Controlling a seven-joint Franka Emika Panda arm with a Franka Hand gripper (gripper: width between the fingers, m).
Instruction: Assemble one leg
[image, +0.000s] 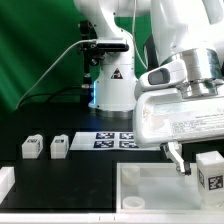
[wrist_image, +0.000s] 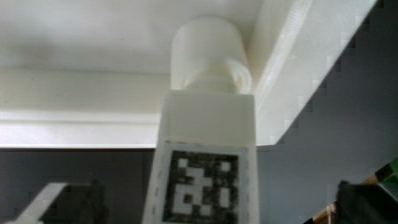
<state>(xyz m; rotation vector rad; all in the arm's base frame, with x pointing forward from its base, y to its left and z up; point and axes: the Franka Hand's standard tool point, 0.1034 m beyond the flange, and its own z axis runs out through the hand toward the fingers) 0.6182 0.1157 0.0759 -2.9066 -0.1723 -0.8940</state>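
- The white arm is standing at the back of the black table, and its gripper is hanging low at the exterior view's right.
- One leg is showing its tag just beside a dark fingertip, above the white frame; whether it is being gripped is unclear.
- A second leg and a third leg are sitting side by side, to the exterior view's left of the marker board.

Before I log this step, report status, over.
Gripper at leg, grip unclear. Leg upright at white frame. Two spare legs by marker board.
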